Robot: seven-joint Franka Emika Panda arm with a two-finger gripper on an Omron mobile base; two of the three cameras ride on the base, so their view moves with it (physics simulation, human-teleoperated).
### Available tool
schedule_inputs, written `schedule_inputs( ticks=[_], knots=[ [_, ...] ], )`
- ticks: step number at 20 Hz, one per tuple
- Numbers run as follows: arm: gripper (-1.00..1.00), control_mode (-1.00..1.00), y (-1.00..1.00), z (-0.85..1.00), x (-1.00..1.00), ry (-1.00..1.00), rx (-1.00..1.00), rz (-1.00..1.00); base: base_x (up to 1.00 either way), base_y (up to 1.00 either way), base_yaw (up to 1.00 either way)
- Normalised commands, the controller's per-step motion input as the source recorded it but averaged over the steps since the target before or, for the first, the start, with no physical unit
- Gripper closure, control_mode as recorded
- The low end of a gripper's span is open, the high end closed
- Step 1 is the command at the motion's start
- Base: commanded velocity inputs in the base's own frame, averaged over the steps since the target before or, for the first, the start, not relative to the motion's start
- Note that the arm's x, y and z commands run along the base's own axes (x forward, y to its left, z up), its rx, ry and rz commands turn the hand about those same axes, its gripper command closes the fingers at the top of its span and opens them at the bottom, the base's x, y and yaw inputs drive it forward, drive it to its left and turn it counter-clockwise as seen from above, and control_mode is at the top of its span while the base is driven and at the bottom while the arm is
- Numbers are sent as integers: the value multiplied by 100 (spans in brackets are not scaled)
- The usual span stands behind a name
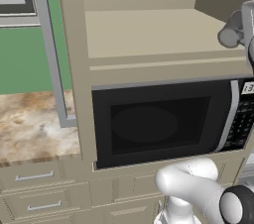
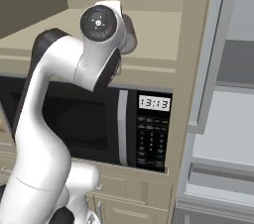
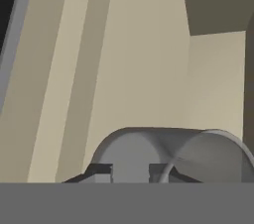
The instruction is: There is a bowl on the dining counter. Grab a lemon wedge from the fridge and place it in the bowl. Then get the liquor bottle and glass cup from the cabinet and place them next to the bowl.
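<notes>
- The cup (image 3: 198, 151), a pale grey see-through glass, lies low in the hand view at about six o'clock. It is held off the open cabinet shelf (image 1: 144, 29) above the microwave (image 1: 154, 124). In the left base view I see the cup at two o'clock, and in the right base view at twelve o'clock, half hidden behind the wrist.
- The gripper (image 3: 130, 172) is narrow, and its two dark tips look pinched on the wall of the cup. I judge this a hold, but a thin one.
- Risk one: the grip is on a curved, smooth wall. If I pull back fast, the cup could swivel between the tips or slip out and drop onto the shelf.
- Risk two: the front lip of the shelf lies just below the hand. Lifting too little on the way out could knock the cup against it and loosen the hold.
- Risk three: the open cabinet door (image 2: 208, 54) stands at three o'clock in the right base view. A wide swing of the arm that way could strike it.
- Risk four: the microwave sits directly under the shelf. A dropped cup would fall past its front, towards the drawers (image 1: 34, 176) at seven o'clock in the left base view.
</notes>
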Motion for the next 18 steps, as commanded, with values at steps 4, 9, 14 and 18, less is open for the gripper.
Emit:
schedule_inputs(
  ticks=[4, 9, 14, 18],
  knots=[
    [100, -100, 29, -5, -33, 6, -1, -1, 0, 0, 0],
    [100, -100, 18, -4, -41, 0, 0, 0, 0, 0, 0],
    [100, -100, 21, 0, -63, -3, 0, -15, 0, 0, 0],
    [100, -100, 22, 0, -68, -6, 0, -16, 0, 0, 0]
  ],
)
